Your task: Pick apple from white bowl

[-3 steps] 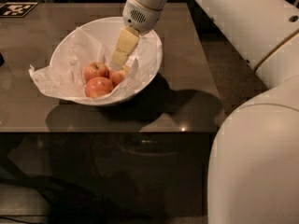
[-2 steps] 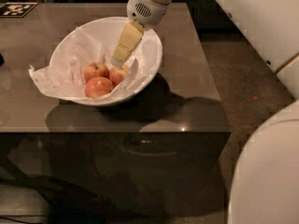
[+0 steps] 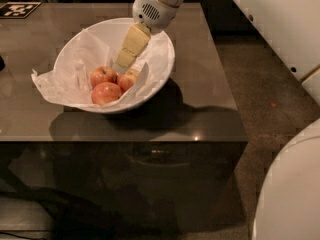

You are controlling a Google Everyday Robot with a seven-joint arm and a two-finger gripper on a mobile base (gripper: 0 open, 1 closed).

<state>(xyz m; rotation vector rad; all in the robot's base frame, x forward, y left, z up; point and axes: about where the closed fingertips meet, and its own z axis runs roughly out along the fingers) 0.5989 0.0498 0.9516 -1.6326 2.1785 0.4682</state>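
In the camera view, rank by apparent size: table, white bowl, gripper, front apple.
1. table, largest
2. white bowl
3. gripper, reaching down inside the bowl
4. front apple, smallest; the other two apples look about the same size as it

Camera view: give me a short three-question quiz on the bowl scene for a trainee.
1. How many apples lie in the bowl?
2. True or false: the gripper hangs outside the bowl, off to one side.
3. What lines the bowl? A. white paper B. blue cloth C. foil

Key:
1. Three.
2. False: the gripper reaches down inside the bowl, close to the apples.
3. A.
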